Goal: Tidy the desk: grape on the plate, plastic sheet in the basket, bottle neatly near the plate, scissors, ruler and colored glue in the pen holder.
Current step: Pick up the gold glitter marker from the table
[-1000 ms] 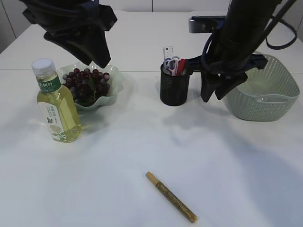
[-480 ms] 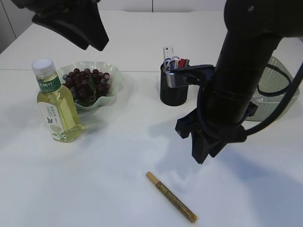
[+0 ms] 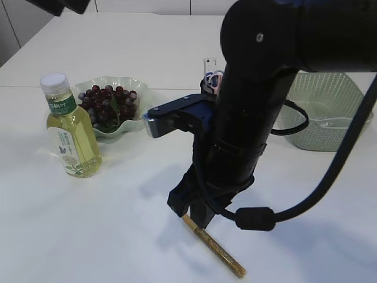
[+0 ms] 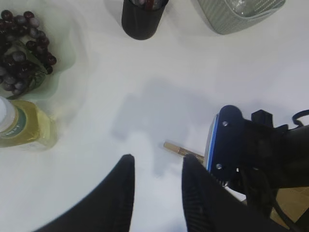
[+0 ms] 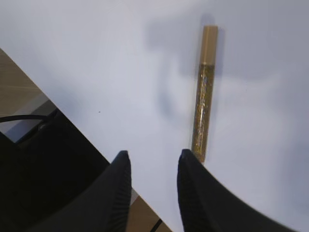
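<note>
A gold glitter glue pen (image 3: 215, 247) lies on the white table near the front; it also shows in the right wrist view (image 5: 204, 92) and partly in the left wrist view (image 4: 181, 151). My right gripper (image 5: 153, 157) is open and empty, well above the pen; in the exterior view it hangs over the pen's far end. My left gripper (image 4: 157, 162) is open and empty, high above the table. Grapes (image 3: 106, 103) lie in the green plate (image 3: 138, 94). The bottle (image 3: 69, 127) stands beside the plate. The black pen holder (image 4: 141, 19) holds scissors and a ruler (image 3: 210, 66).
A green basket (image 3: 330, 109) stands at the back right; it also shows in the left wrist view (image 4: 231, 17). The table's front edge (image 5: 72, 123) runs close to the right gripper. A black cable (image 3: 294, 200) loops from the right arm.
My right arm has swung from the pen holder and basket down to the front, over the glue pen. My left arm has lifted up and left, almost out of the exterior view.
</note>
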